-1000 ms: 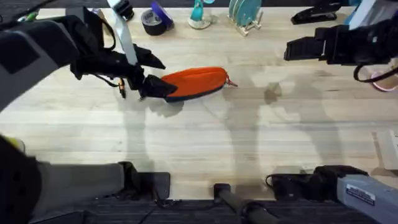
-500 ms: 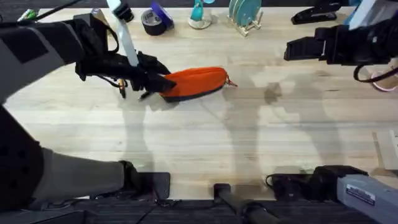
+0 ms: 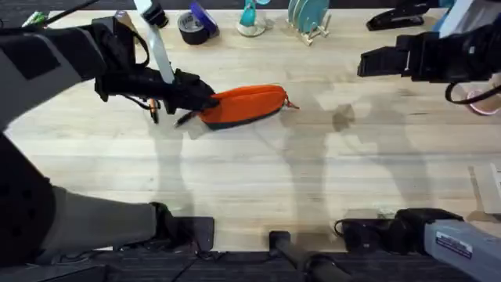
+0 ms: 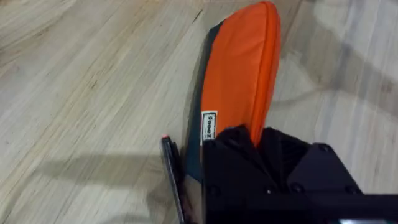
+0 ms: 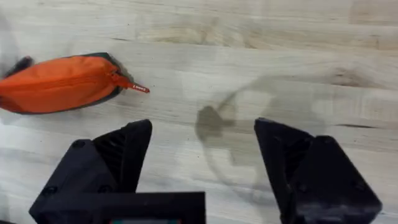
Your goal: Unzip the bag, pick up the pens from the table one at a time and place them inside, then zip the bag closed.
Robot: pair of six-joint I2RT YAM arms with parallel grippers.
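Note:
The orange bag lies on the table, left of centre, with its zipper pull at its right end. My left gripper sits on the bag's left end and looks shut on it; in the left wrist view the bag runs under the black fingers. A dark pen lies just beside that end, seen close as the pen. Another pen with an orange barrel lies further left, partly under the arm. My right gripper hovers open at the upper right, away from the bag.
Along the far edge stand a tape roll, a teal object, a small rack and a black stapler. Bare wood stretches between the bag and the right gripper.
My left gripper has closed at the bag's left end, barely moving. The bag and the right arm have stayed put.

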